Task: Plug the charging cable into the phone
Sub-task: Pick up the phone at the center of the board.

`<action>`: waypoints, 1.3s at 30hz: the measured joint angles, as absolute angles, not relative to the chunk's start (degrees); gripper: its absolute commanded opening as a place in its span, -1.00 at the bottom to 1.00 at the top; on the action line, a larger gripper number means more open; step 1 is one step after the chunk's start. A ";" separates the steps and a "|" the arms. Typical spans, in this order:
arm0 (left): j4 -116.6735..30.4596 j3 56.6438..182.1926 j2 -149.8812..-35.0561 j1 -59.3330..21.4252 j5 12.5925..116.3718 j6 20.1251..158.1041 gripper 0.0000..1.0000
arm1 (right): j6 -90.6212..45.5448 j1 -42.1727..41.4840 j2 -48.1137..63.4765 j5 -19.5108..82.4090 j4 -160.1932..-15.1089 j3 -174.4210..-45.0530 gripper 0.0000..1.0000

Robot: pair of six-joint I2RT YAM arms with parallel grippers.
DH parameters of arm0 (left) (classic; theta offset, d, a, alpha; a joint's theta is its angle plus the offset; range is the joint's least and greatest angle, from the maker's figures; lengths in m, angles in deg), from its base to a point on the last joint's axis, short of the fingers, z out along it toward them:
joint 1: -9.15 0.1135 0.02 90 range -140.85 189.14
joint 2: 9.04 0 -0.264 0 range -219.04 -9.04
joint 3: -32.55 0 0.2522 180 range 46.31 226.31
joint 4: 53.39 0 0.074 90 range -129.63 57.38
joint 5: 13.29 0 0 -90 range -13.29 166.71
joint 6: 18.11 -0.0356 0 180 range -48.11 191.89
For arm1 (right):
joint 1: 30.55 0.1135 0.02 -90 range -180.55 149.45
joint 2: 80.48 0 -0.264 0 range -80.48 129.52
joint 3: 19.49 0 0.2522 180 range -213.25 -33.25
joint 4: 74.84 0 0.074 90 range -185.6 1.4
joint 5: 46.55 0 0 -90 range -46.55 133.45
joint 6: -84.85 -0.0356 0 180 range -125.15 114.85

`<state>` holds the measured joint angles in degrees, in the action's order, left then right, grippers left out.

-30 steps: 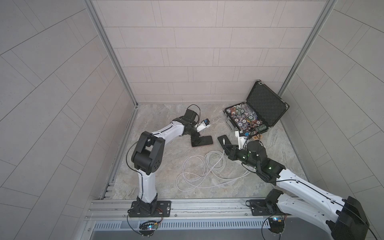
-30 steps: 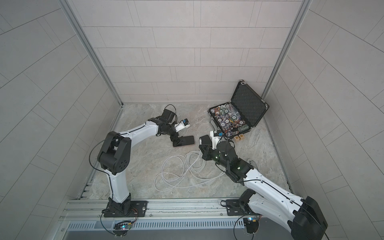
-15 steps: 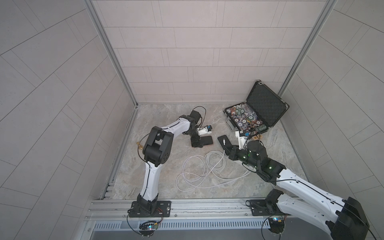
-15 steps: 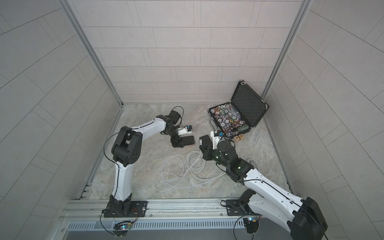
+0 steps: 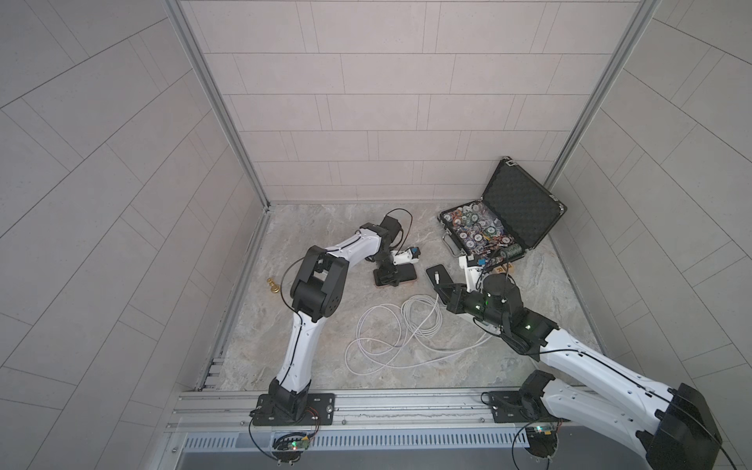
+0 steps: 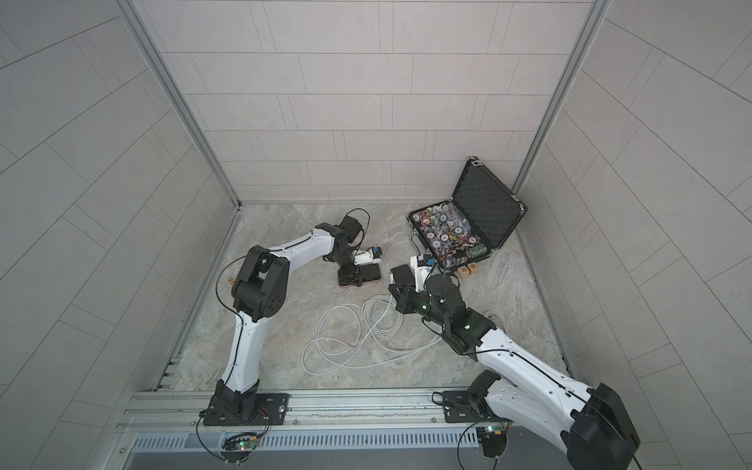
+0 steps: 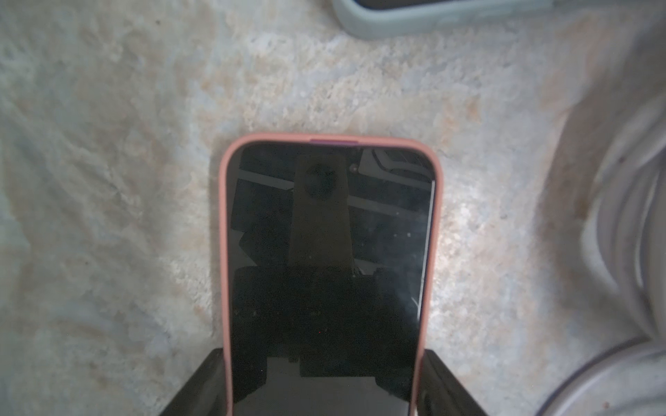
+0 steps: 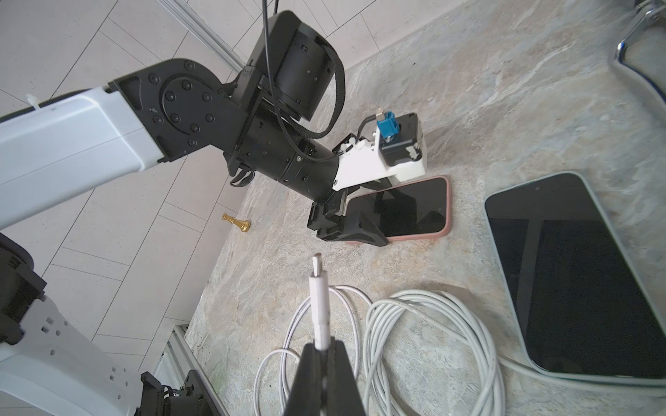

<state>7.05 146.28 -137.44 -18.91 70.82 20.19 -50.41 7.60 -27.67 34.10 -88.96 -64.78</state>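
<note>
The phone (image 5: 401, 275) (image 6: 369, 273), black screen with a coral-red edge, lies flat on the stone floor. My left gripper (image 7: 323, 354) (image 5: 385, 280) straddles one short end, and its black fingers (image 7: 201, 389) press against both long edges. The phone's free end (image 8: 418, 210) points at a second phone. My right gripper (image 8: 322, 351) (image 5: 442, 289) is shut on the charging cable just behind its small white plug (image 8: 317, 263). The plug hangs above the floor, a short way from the phone. The cable's white loops (image 5: 390, 329) (image 6: 354, 325) lie on the floor between the arms.
A second phone (image 8: 584, 281) (image 5: 438, 273) in a pale grey-green case lies beside the right gripper. An open black case (image 5: 517, 203) full of chips stands at the back right. A small golden chess piece (image 5: 273, 287) lies near the left wall rail.
My left gripper came down from above the phone to its end, and its jaws closed in on the phone's sides. The right gripper kept still, holding the plug.
</note>
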 measured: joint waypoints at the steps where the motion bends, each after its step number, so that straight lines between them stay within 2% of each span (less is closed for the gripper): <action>1: 7.42 146.39 -137.46 -18.91 70.73 20.19 0.22 | -50.41 7.56 -27.67 34.08 -88.98 -64.78 -1.00; 10: 12.82 149.47 -138.47 -18.73 68.29 22.64 0.20 | -50.41 7.41 -27.64 33.95 -88.96 -64.78 -1.00; 16: 13.56 150.84 -137.46 -16.94 64.18 31.49 0.19 | -50.80 7.34 -23.27 32.68 -87.26 -66.09 -1.00; 19: 12.25 150.84 -135.71 -14.38 62.08 39.51 0.19 | -51.00 7.34 -19.01 32.44 -86.45 -68.36 -1.00; 21: 10.55 150.84 -133.83 -11.48 59.59 47.23 0.10 | -51.04 7.34 -15.51 32.49 -86.23 -71.05 -1.00; 26: 3.03 148.37 -127.93 -3.78 53.44 66.07 0.10 | -50.78 7.63 -6.99 32.01 -84.90 -77.76 -1.00; 31: -6.68 138.87 -120.43 2.73 47.04 83.88 0.11 | -49.01 9.68 1.58 31.42 -84.13 -83.48 -1.00; 39: -22.48 122.50 -111.58 4.94 41.05 107.77 0.13 | -45.34 15.87 12.16 31.33 -83.85 -91.97 -1.00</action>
<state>-22.48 122.50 -111.58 4.94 41.05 107.77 -45.34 15.87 12.16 31.33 -83.85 -91.97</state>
